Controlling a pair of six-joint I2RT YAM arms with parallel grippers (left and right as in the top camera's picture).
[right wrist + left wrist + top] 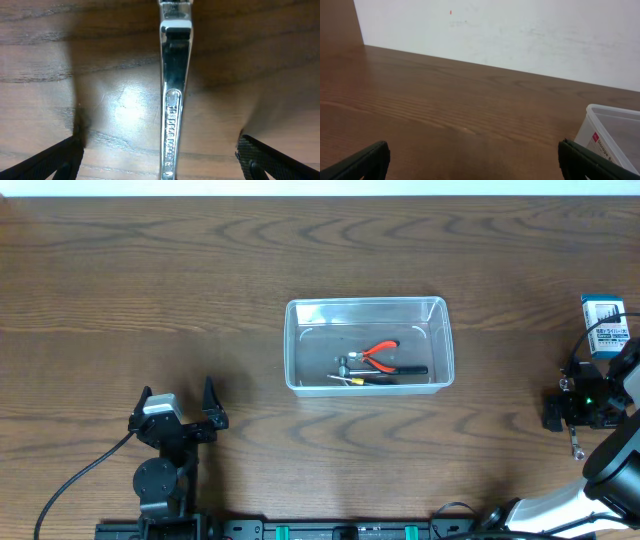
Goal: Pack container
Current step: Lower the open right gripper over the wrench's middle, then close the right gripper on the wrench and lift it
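Note:
The clear plastic container (368, 344) stands at the table's middle, holding red-handled pliers (380, 354) and other small tools. Its corner shows at the right edge of the left wrist view (612, 135). My left gripper (178, 408) is open and empty at the front left, apart from the container. My right gripper (580, 412) is open at the far right, low over a shiny metal wrench (172, 95) that lies flat on the table between its two fingers; neither finger touches it. The wrench's end shows in the overhead view (577, 446).
A small blue-and-white box (605, 324) lies at the far right, just behind the right gripper. A black cable (75, 480) runs from the left arm toward the front left. A white wall (520, 35) rises behind the table's far edge.

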